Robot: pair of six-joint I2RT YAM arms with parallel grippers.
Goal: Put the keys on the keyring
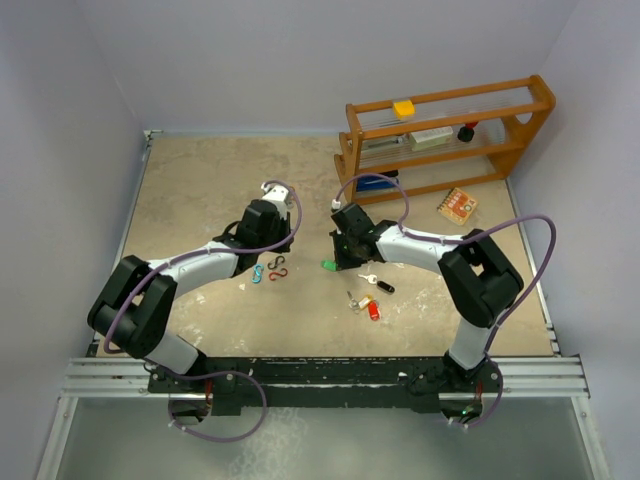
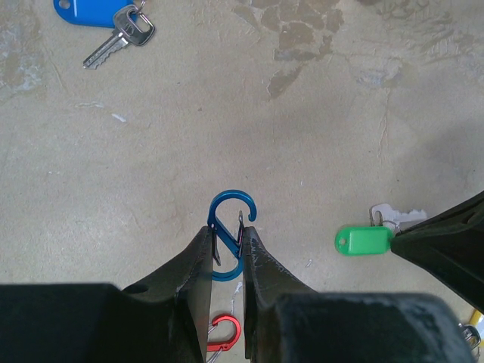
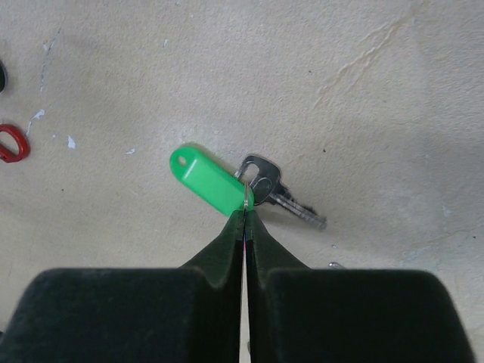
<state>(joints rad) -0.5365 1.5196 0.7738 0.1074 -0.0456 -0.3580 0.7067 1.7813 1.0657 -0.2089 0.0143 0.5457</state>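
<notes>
My left gripper (image 2: 227, 234) is shut on a blue S-shaped clip (image 2: 229, 193), its fingers pressing both sides; in the top view the gripper (image 1: 287, 240) is left of centre. A red clip (image 2: 224, 330) lies under it. My right gripper (image 3: 246, 215) is shut on the small wire ring of the green-tagged key (image 3: 208, 184), whose silver key (image 3: 266, 181) lies on the table. This key (image 1: 328, 265) sits mid-table, and its tag also shows in the left wrist view (image 2: 363, 240). A blue-tagged key (image 2: 87, 11) lies farther off.
A black-headed key (image 1: 383, 287) and yellow and red tagged keys (image 1: 370, 307) lie right of centre. Blue, black and red clips (image 1: 270, 270) lie below the left gripper. A wooden shelf (image 1: 450, 130) stands at the back right, with an orange notebook (image 1: 457, 205) in front of it.
</notes>
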